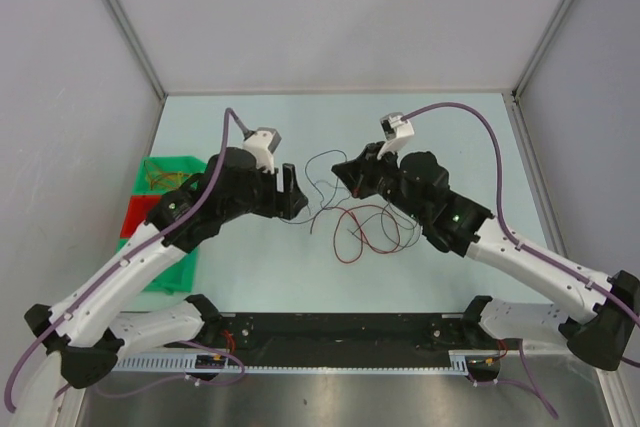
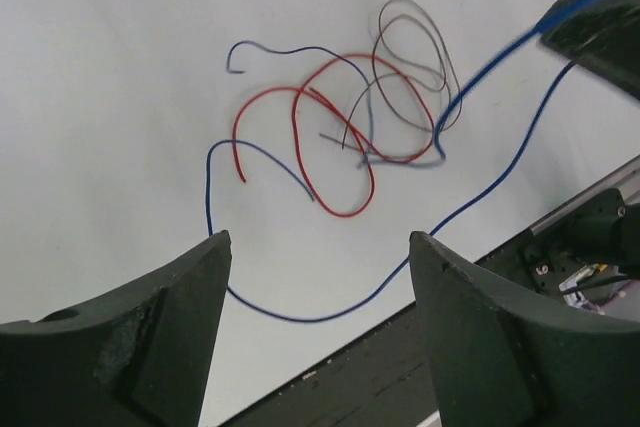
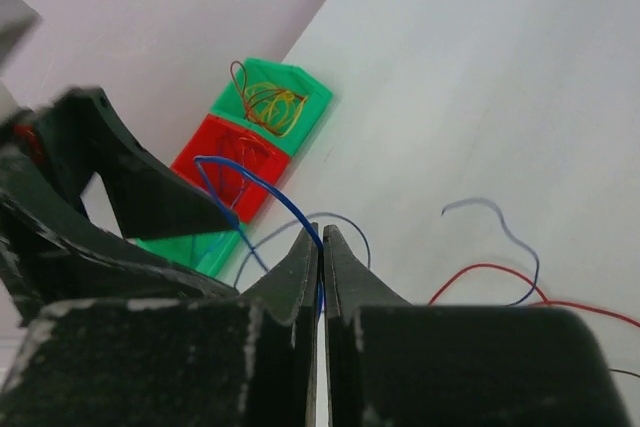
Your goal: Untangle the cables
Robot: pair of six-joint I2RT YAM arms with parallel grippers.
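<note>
The cables [image 2: 352, 122] lie on the pale table as a loose tangle of red, blue and dark thin wires, which the top view shows as the tangle [image 1: 365, 227] below the two grippers. My right gripper [image 3: 321, 239] is shut on one blue cable [image 3: 262, 184], which arches up out of its tips. That blue cable [image 2: 300, 318] loops down past my left gripper [image 2: 318, 238], whose jaws stand open with nothing between them. In the top view the left gripper [image 1: 297, 193] and right gripper [image 1: 345, 175] face each other a short way apart.
Green tray [image 1: 165, 172] and red tray [image 1: 143, 213] sit at the table's left edge, with sorted wires inside; the right wrist view shows the green tray [image 3: 312, 87] and red tray [image 3: 205, 152] too. A black rail [image 1: 340, 332] runs along the near edge. Grey walls enclose the table.
</note>
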